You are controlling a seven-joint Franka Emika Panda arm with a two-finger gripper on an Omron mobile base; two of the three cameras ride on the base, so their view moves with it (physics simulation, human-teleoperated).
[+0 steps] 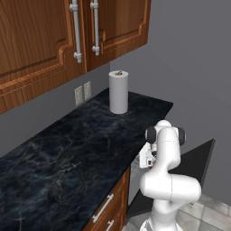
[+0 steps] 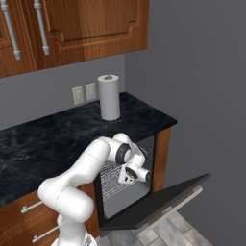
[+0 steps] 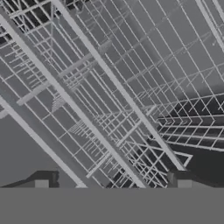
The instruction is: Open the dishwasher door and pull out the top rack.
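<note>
The dishwasher door (image 2: 156, 202) hangs folded down and open, a dark flat panel that also shows past the arm (image 1: 200, 160). Inside the cavity sits the top rack (image 2: 111, 175), a silver wire grid. My gripper (image 2: 123, 178) reaches into the opening at rack height. In the hand view the top rack (image 3: 109, 87) is very close, its wires running diagonally. The gripper (image 3: 113, 183) is open, its two dark fingertips (image 3: 41, 181) standing far apart at the bottom, with rack wires just beyond them. I cannot tell whether they touch the wires.
A paper towel roll (image 1: 118, 92) stands on the dark marble counter (image 1: 67, 149) above the dishwasher. Wooden drawers (image 1: 110, 207) lie left of the opening and a wood side panel (image 2: 162, 158) to its right. Upper cabinets (image 2: 91, 24) hang overhead. A grey wall closes the right side.
</note>
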